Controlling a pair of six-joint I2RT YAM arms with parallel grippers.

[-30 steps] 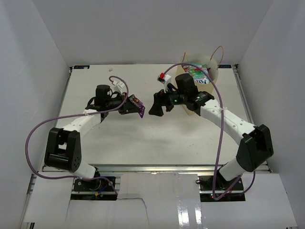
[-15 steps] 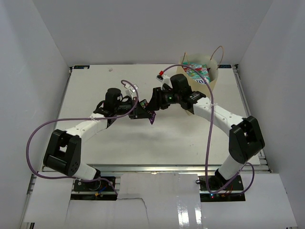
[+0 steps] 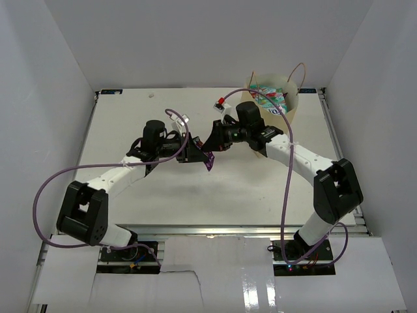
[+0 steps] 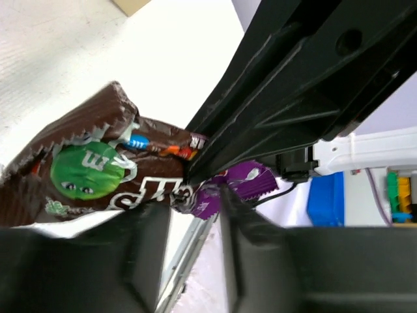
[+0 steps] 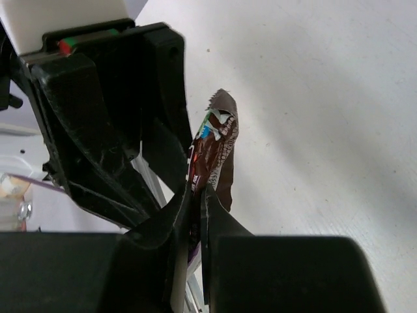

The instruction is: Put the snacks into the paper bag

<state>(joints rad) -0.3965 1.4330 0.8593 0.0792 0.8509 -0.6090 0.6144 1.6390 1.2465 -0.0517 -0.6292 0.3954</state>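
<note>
Brown candy packet (image 4: 98, 176) with purple end, gripped by right tool (image 3: 212, 142), left tool opening to release it over the tabletop (image 3: 169, 199), paper bag (image 3: 291, 108) behind right tool.

Only one letter is reading clearly, on a snack wrapper.
The brown glossy candy packet (image 4: 91, 173) is showing a white "m" on its round green cartoon face (image 4: 81, 171). Larger white lettering below is running partly out of sight, and print on the teal-and-white pouch (image 3: 270, 99) is appearing too small to read.
</note>
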